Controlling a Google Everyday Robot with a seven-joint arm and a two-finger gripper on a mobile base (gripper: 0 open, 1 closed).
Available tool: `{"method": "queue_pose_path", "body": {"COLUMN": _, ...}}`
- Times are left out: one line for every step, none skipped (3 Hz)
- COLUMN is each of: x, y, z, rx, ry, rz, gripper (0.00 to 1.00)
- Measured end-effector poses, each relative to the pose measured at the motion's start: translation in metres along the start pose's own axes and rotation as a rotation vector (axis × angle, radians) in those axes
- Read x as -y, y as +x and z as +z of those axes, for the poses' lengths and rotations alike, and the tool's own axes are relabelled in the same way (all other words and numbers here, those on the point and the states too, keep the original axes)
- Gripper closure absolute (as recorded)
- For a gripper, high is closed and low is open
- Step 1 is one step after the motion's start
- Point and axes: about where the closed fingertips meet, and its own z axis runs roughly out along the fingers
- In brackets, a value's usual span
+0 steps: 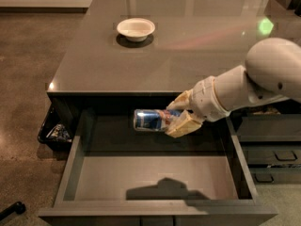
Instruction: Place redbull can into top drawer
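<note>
The redbull can is blue and silver and lies on its side in the air, held by its right end. My gripper is shut on it, with tan fingers above and below the can. The can hangs over the back part of the open top drawer, just below the counter's front edge. The drawer is pulled far out and its grey floor carries the arm's shadow. My white arm reaches in from the right.
A white bowl stands on the dark counter at the back. Narrower dark drawers with black handles are at the right. A black bin with items sits at the left on the floor.
</note>
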Motion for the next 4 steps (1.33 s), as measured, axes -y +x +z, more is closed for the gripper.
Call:
{"method": "queue_pose_path", "body": {"x": -0.021, "y": 0.042, "z": 0.043, "rx": 0.017, "ry": 0.003, "rz": 0.056, "gripper": 1.0}}
{"method": "queue_pose_path", "body": {"x": -0.036, "y": 0.078, "z": 0.095, "rx": 0.034, "ry": 0.005, "rz": 0.093, "gripper": 1.0}}
{"method": "queue_pose_path", "body": {"x": -0.036, "y": 0.078, "z": 0.095, "rx": 0.034, "ry": 0.005, "rz": 0.093, "gripper": 1.0}}
{"method": "queue_pose_path", "body": {"x": -0.036, "y": 0.091, "z": 0.111, "rx": 0.048, "ry": 0.014, "rz": 0.1, "gripper": 1.0}}
